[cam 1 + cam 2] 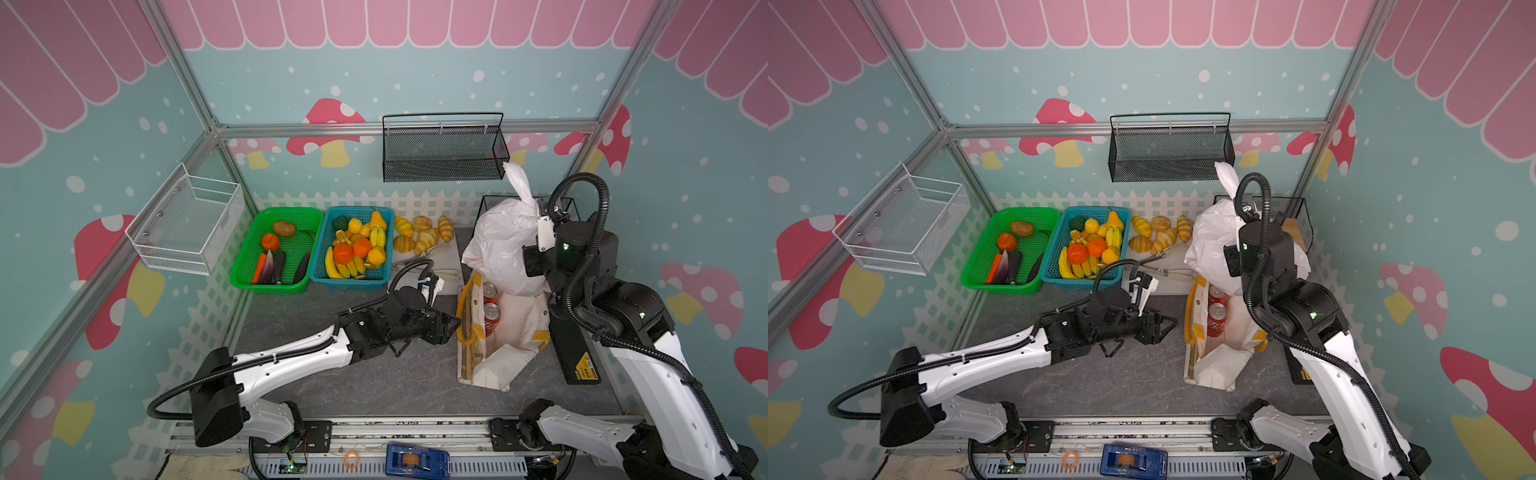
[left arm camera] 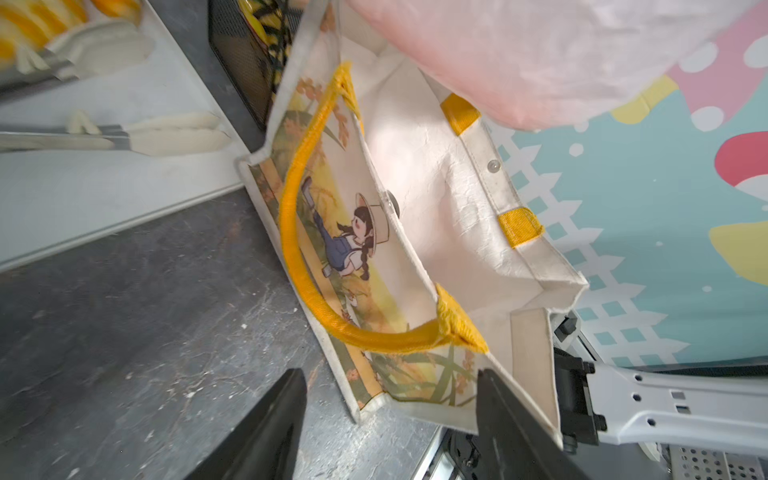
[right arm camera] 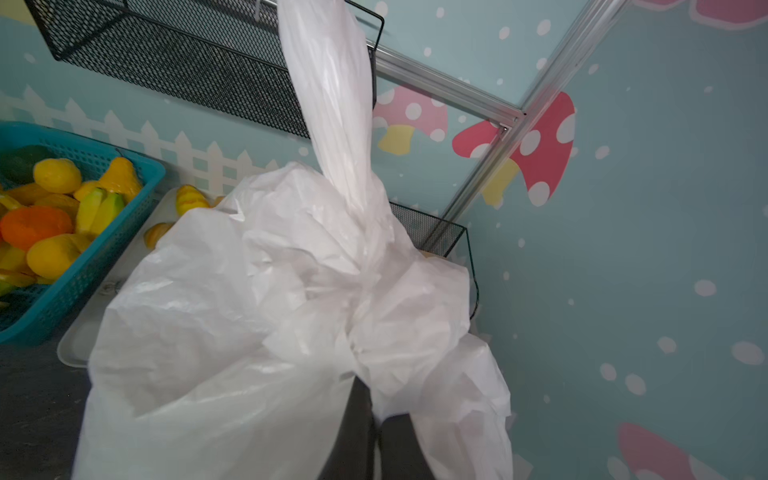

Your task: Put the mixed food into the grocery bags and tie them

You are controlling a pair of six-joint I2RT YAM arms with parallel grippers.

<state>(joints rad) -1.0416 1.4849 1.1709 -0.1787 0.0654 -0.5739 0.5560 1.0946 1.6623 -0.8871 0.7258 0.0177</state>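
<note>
1. While the right end effector [image 3: 376, 399] is pressed together, it pinches the gathered neck of the white plastic bag [image 1: 498, 245], whose full, rounded bulk swells out ahead of its fingertips.
2. From that pinch, a twisted tail [image 3: 332, 95] of the same bag juts up past the end effector toward the black mesh shelf [image 1: 444, 153] on the back wall.
3. What the bag holds I cannot tell, as the film hides it.
4. Beneath the right end effector and its load, the white tote [image 1: 519, 324] stands on the counter [image 1: 374, 374] with its mouth open. The bag's underside hangs over the far part of that mouth, but I cannot tell whether it touches.
5. Inside the tote, two red soda cans [image 1: 490, 291] [image 1: 491, 318] stand upright, one behind the other, on the side nearer the left end effector [image 2: 386, 374].
6. That left end effector is spread, fingers apart, pointing at the tote's printed wall just beside the yellow handle [image 2: 291, 232] that droops over it. I cannot make out whether it touches.
7. Beyond the left end effector, toward the back wall, sit a teal basket [image 1: 349, 284] of fruit and a heap of croissants [image 1: 419, 237].
</note>
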